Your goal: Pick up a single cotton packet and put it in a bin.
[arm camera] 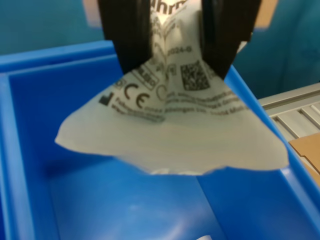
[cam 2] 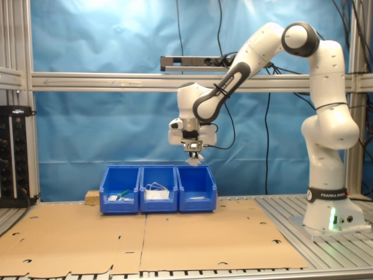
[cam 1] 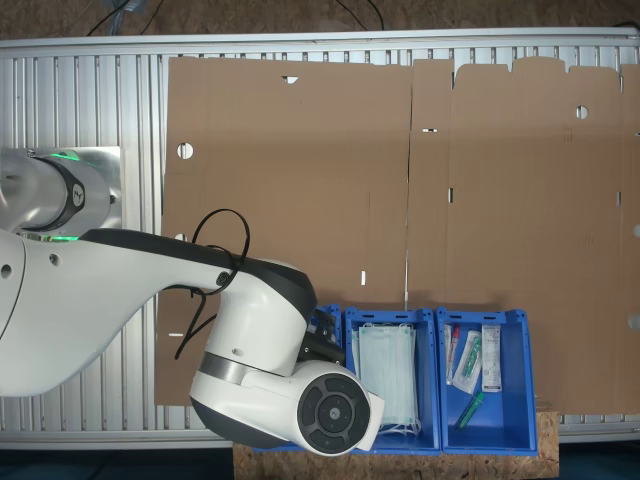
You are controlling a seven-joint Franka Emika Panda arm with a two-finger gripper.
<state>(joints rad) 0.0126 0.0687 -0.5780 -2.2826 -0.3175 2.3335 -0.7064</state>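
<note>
A: The small flat white cotton packet [arm camera: 170, 135] hangs pinched between the black fingers [arm camera: 127, 35], crumpled, above the blue plastic open-top bin [arm camera: 30, 150].

B: In the second exterior view, the gripper [cam 2: 193, 156] clamps it above the bin [cam 2: 197, 188] nearest the white robot arm [cam 2: 326, 116].

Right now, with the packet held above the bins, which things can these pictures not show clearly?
- First exterior view: the arm covers the third bin and the gripper.
- Second exterior view: the cotton packet is too small for detail.
- Wrist view: the cotton packet hides much of the bin floor.
</note>
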